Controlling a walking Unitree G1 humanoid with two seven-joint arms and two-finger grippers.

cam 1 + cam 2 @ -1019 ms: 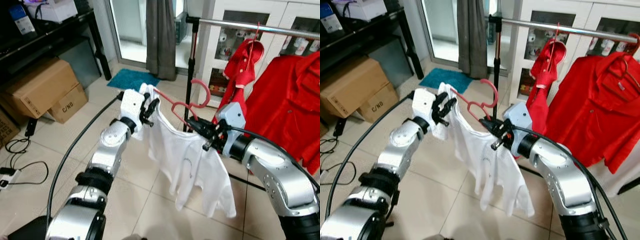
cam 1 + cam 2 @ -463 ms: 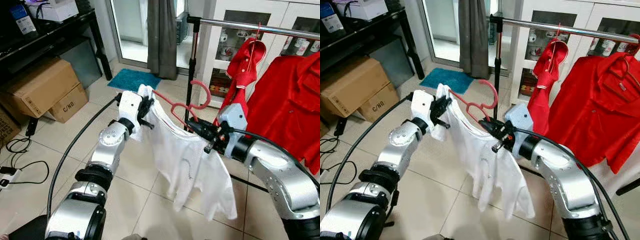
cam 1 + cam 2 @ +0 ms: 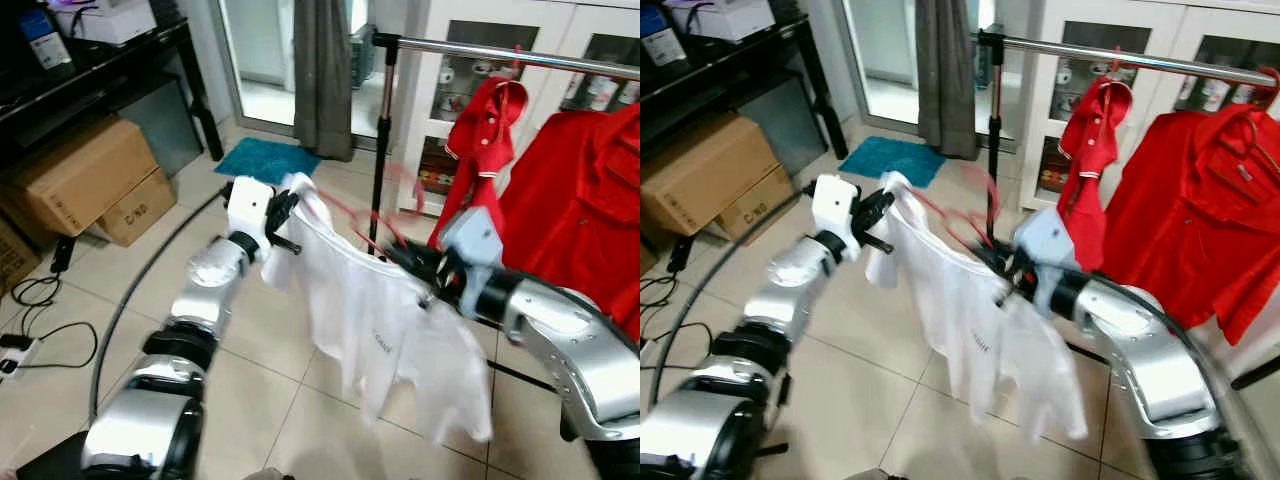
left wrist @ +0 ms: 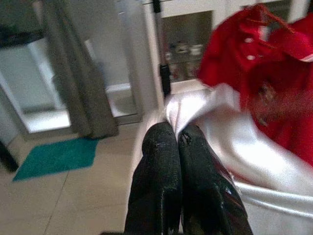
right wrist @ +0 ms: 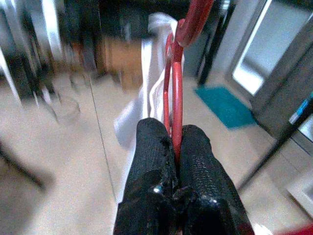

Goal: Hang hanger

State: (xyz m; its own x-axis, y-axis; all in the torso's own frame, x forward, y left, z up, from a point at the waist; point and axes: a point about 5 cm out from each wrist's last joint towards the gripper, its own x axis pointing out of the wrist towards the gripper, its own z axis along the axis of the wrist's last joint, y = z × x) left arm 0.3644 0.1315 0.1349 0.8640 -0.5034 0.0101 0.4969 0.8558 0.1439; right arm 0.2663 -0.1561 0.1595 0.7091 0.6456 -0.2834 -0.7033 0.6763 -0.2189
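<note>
One white shirt (image 3: 375, 320) on one red hanger (image 5: 177, 83) is stretched between two grippers: the left gripper (image 4: 177, 134) pinches a shoulder, the right gripper (image 5: 176, 132) clamps the hanger. Two red garments (image 3: 560, 190) hang on the rail (image 3: 500, 52). Since earlier, the shirt has blurred.

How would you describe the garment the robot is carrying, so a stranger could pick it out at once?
Start at the silver clothes rail before the white cabinet, where red shirts hang. In front of it, the left gripper and right gripper hold a white T-shirt on a red plastic hanger. It is the sole garment they hold.
</note>
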